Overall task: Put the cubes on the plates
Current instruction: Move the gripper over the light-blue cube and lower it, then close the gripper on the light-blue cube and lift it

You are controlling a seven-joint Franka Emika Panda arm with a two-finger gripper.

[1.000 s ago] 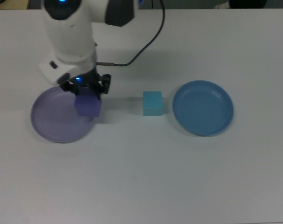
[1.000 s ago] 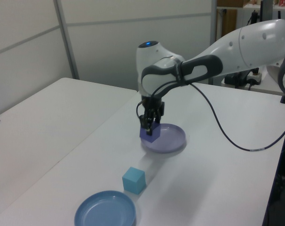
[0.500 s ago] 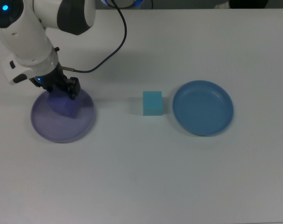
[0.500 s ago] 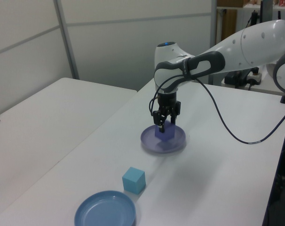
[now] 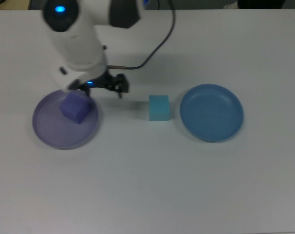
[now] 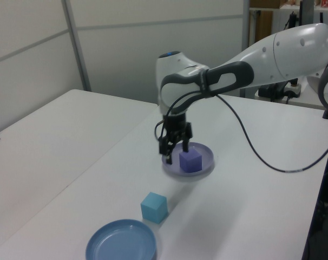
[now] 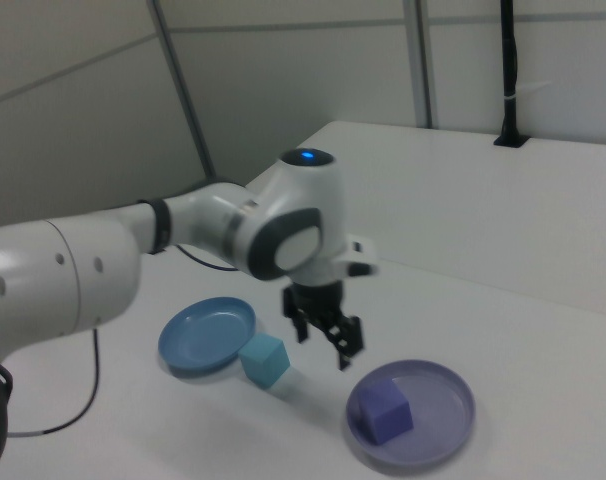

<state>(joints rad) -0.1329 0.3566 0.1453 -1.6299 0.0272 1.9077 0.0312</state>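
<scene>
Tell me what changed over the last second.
The gripper carried the purple cube over the lavender plate, let it go there, then rose and swung toward the top view's right with its fingers open. The cyan cube, blue plate and lavender plate stayed put.

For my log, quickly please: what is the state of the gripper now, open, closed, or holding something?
Gripper: open, holding nothing; the purple cube sits free on the lavender plate.

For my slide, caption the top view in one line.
Open gripper empty above the table, purple cube on the lavender plate, cyan cube on the table beside the empty blue plate.
</scene>
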